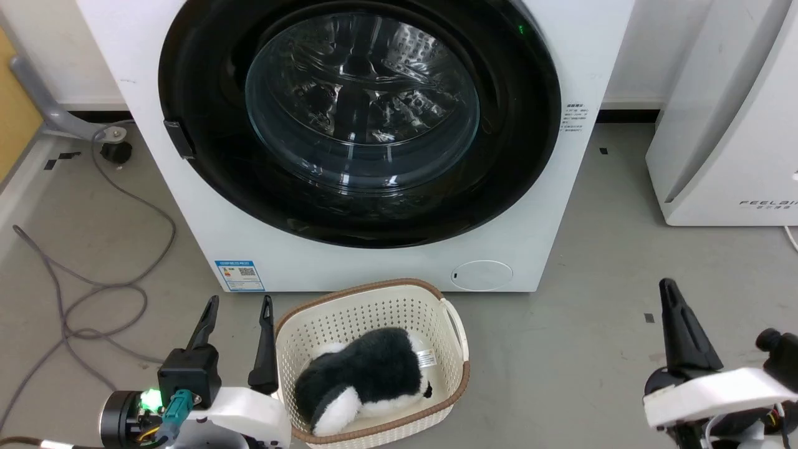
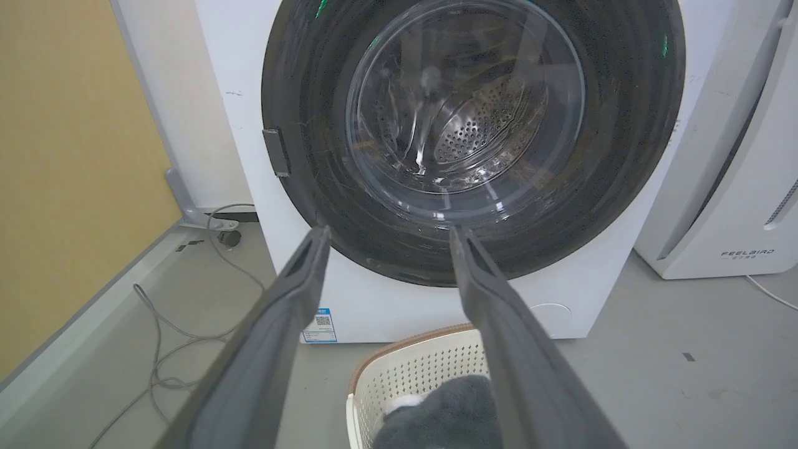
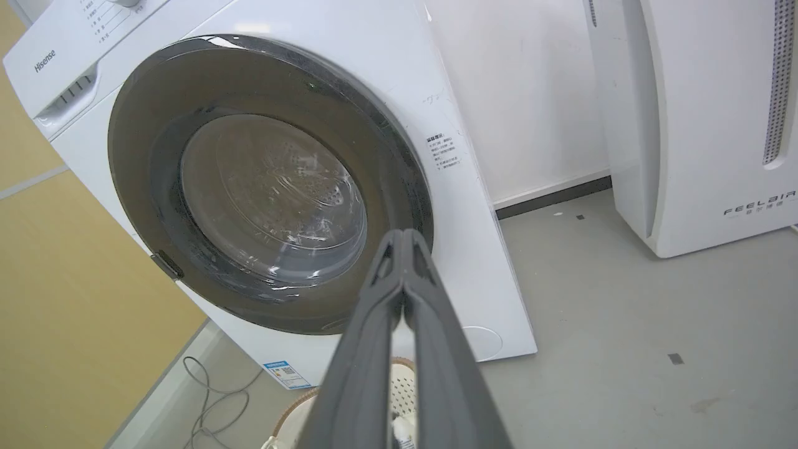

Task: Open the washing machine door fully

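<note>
The washing machine (image 1: 561,206) (image 2: 237,143) (image 3: 399,56) stands straight ahead, white, with its door (image 1: 199,206) (image 2: 312,125) (image 3: 143,125) lying flush against the front. The door is a glossy black disc around a bulging glass bowl, with a small dark latch tab at its left rim. My left gripper (image 1: 239,305) (image 2: 385,234) is open at the lower left, well short of the machine, with nothing between its fingers. My right gripper (image 1: 668,288) (image 3: 404,237) is shut on nothing at the lower right, above the bare floor.
A cream laundry basket (image 1: 455,337) (image 2: 411,368) holding a black-and-white plush toy (image 1: 368,374) sits on the floor just before the machine, beside my left gripper. A white FEELAIR appliance (image 1: 729,137) stands to the right. Grey cables (image 1: 93,293) trail over the floor at the left.
</note>
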Controlling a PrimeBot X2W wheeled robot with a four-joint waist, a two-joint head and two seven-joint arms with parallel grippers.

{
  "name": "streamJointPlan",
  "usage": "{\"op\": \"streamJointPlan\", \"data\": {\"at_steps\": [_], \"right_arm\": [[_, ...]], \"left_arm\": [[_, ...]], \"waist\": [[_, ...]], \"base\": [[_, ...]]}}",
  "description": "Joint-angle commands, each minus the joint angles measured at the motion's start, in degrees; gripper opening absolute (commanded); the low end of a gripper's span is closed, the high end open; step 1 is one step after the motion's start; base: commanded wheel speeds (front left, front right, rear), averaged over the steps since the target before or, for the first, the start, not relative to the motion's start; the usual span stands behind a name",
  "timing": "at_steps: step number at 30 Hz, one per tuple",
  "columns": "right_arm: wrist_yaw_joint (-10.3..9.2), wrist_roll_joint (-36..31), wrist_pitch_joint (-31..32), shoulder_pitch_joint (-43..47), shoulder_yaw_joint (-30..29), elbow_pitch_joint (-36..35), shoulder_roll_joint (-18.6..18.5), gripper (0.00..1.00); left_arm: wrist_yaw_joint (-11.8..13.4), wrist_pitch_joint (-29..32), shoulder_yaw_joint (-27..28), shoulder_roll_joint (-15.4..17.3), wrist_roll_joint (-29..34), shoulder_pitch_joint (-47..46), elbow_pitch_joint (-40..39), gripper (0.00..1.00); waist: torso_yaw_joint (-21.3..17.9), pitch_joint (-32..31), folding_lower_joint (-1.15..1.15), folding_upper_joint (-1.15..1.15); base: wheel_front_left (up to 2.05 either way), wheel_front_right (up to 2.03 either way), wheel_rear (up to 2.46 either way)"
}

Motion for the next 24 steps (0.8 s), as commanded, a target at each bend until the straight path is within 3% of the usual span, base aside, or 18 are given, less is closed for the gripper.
{"op": "streamJointPlan", "data": {"at_steps": [1, 7, 24], "right_arm": [[0.15, 2.87, -0.75, -1.39, -0.32, 0.84, 0.09, 0.0], [0.17, 10.76, -0.36, -4.91, -3.15, 3.99, -0.61, 0.0], [0.22, 27.27, 1.54, -21.56, -8.42, 17.33, -7.08, 0.0]], "left_arm": [[0.5, -0.78, -0.21, 0.03, -0.29, -1.1, -0.15, 1.0], [0.91, -1.5, -0.36, 0.03, -0.48, -1.85, -0.34, 1.0], [1.63, -3.54, -0.74, 0.03, -0.58, -6.34, -1.39, 1.0]], "waist": [[0.02, 0.15, 0.0, 0.0], [0.21, 1.07, 0.0, 0.0], [2.12, 7.39, 0.0, 0.0]], "base": [[0.0, 0.0, 0.0], [0.0, 0.0, 0.0], [0.0, 0.0, 0.0]]}}
